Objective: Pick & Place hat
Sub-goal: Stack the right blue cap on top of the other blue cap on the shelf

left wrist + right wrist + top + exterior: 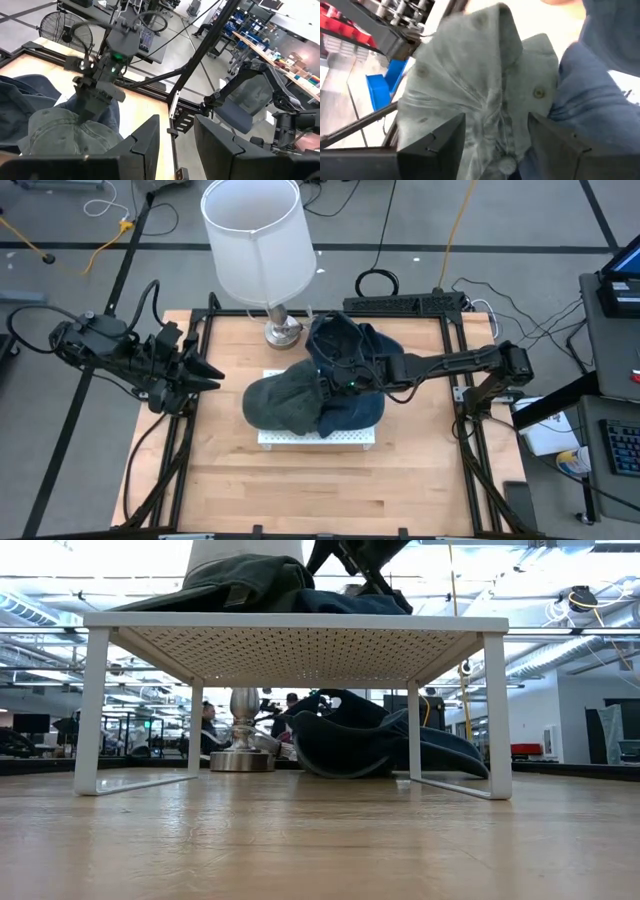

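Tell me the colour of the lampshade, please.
The lampshade is white, seen best in the high view.

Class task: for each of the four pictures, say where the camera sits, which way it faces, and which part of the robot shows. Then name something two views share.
High: above the table, looking straight down; both arms show, left gripper waiting at the table's left, right gripper over the hats on the white rack.
Low: at table-top height, looking level under the rack; an arm shows above it.
Left wrist: past its own fingers toward the right arm.
Right wrist: past its open fingers down on the green hat.
Shared: green hat and lamp.
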You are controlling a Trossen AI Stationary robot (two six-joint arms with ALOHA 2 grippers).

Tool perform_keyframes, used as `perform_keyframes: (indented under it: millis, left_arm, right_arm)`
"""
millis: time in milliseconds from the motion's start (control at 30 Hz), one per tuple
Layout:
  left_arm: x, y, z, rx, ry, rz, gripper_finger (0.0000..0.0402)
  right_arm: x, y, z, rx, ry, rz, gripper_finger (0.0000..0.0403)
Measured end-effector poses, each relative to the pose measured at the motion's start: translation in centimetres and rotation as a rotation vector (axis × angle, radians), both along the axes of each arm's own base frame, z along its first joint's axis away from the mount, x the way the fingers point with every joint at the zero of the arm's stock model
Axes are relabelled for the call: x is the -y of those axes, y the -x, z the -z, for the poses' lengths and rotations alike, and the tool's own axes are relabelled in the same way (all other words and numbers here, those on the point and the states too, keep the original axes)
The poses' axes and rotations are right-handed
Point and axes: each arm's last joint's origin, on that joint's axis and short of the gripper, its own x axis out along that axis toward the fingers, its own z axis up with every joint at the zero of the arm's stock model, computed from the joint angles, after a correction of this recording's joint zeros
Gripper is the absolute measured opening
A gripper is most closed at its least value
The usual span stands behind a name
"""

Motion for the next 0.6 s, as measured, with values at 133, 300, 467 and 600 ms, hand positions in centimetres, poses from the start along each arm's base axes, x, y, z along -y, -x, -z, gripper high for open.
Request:
perform_keyframes:
  millis: [133,300,467,600]
  left_arm:
    - [0.0,0.0,0.0,0.000,0.003,0.000,0.0124]
    - [0.0,0.0,-0.1,0.004,0.007,-0.001,0.0124]
    - [0.0,0.0,-0.1,0.001,0.028,-0.006,0.0124]
    - [0.0,0.0,-0.1,-0.004,0.060,-0.013,0.0124]
  right_arm:
    - [0.3,1.0,-1.0,-0.002,0.021,-0.007,0.0211]
    - [0.6,2.9,-2.8,-0.010,0.087,-0.014,0.0205]
    - [1.0,5.5,-4.6,-0.040,0.185,-0.042,0.0201]
    - [1.6,7.8,-5.8,-0.097,0.266,-0.078,0.0201]
